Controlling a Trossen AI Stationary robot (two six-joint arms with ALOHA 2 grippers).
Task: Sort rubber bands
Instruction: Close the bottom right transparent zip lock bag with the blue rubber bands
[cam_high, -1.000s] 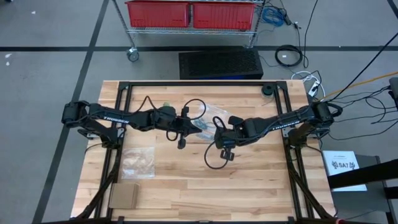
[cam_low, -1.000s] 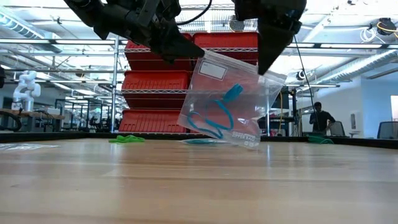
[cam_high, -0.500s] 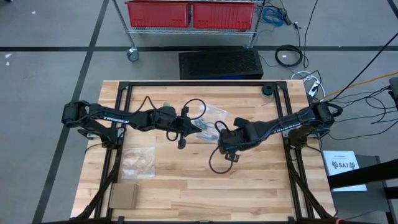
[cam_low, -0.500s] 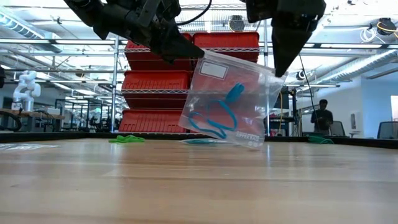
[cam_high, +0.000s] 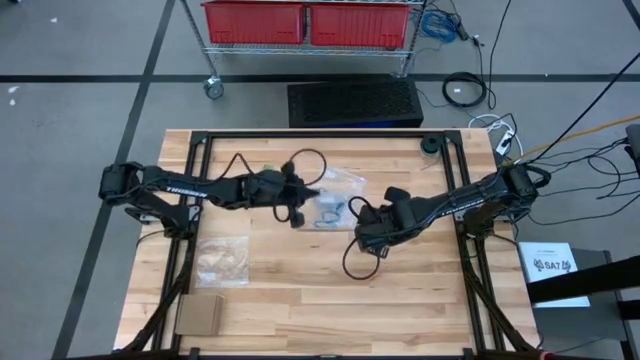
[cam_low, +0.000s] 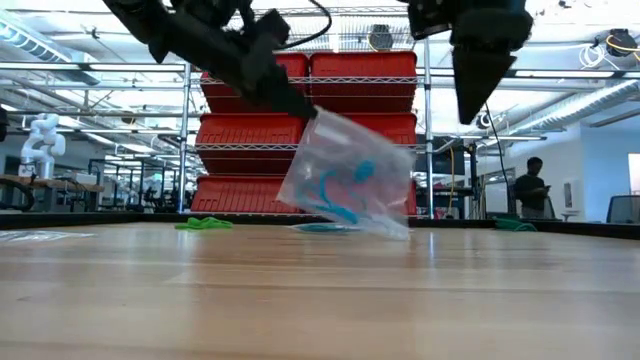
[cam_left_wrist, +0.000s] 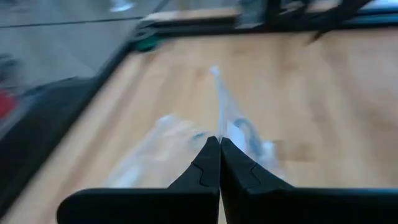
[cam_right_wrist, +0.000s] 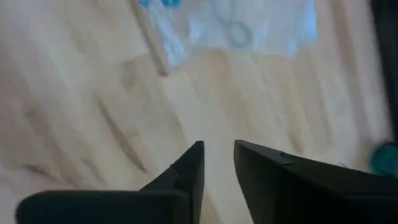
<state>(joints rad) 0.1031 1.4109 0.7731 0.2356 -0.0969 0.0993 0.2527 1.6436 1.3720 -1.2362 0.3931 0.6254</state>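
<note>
**Left tool held the bag of bands; right tool stood empty nearby**

From above, the left tool (cam_high: 299, 203) sat over the middle of the table (cam_high: 300, 300), pinched shut on one corner of a clear bag (cam_high: 335, 195). The right tool (cam_high: 362, 240) hovered just beside the bag, touching nothing. A second clear bag (cam_high: 221, 260) lay flat nearer the left arm, with a brown card (cam_high: 199, 314) by the table's front corner.

At table height, the bag (cam_low: 345, 185) hung tilted from the left tool (cam_low: 300, 106), its lower edge near the wood. Blue rubber bands (cam_low: 340, 195) sat bunched inside. A green cluster (cam_low: 205, 223) and a teal cluster (cam_low: 322, 227) lay on the table farther back. The right tool (cam_low: 478, 100) pointed down, clear of the bag.

The left wrist camera showed its fingers (cam_left_wrist: 208, 165) closed tight on the bag's thin edge (cam_left_wrist: 219, 99).

The right wrist camera showed its fingers (cam_right_wrist: 193, 165) slightly parted and empty, above bare wood.

The bands looked light, limp and springy, likely to snag or cling together; pinching a single strand of a loop would probably serve best.
</note>
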